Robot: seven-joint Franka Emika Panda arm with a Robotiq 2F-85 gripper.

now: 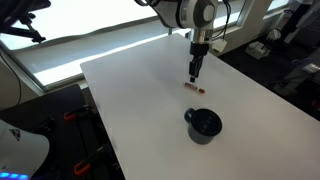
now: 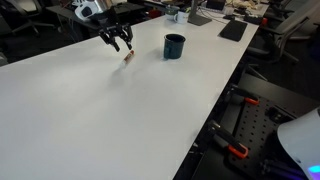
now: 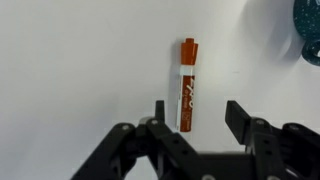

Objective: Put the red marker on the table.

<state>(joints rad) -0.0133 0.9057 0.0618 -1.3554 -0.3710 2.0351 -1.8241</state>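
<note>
Lying on the table (image 3: pixel 80 60) is the slim, white-banded red marker (image 3: pixel 187 85).

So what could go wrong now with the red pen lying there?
The red marker lies flat on the table, below the open gripper. A sideways move might knock it rolling, perhaps toward the dark cup.

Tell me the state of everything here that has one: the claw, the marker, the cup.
claw: open, jaws above the marker, not touching it.
red marker: lying flat on the table, free.
dark cup: upright, apart from the marker; contents cannot be told.
</note>
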